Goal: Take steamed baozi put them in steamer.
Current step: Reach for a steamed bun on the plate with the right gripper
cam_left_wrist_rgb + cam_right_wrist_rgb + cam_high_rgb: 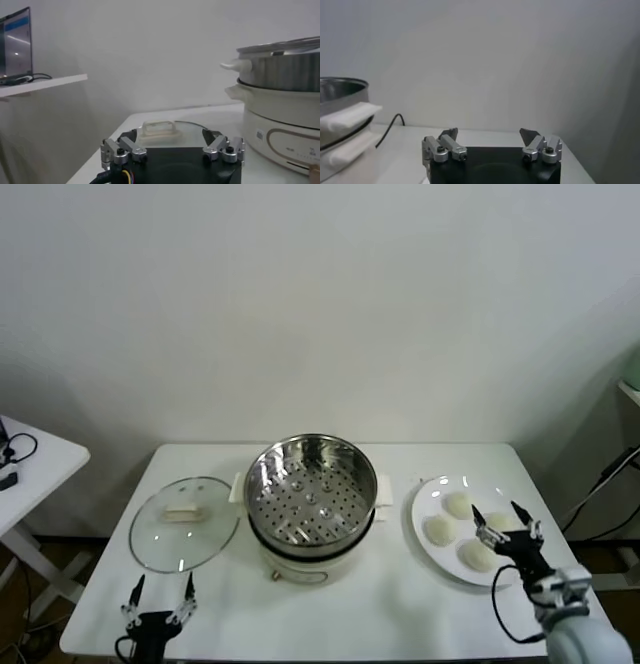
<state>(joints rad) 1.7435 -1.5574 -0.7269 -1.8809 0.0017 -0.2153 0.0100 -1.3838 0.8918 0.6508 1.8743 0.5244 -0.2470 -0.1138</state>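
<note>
My shiny round metal steamer sits empty on its cream pot in the middle of the white table. The flat white plate on my right holds four small pale round baozi. My right pincer hangs over them, fingers wide apart, holding nothing. If I squeeze too hard, a soft bun could squash. If I grab off-centre, it could roll away. My left pincer waits apart near the glass lid.

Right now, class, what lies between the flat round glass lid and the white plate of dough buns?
The head view shows it: the shiny perforated steel steamer on its cream pot stands between the glass lid and the white plate.
</note>
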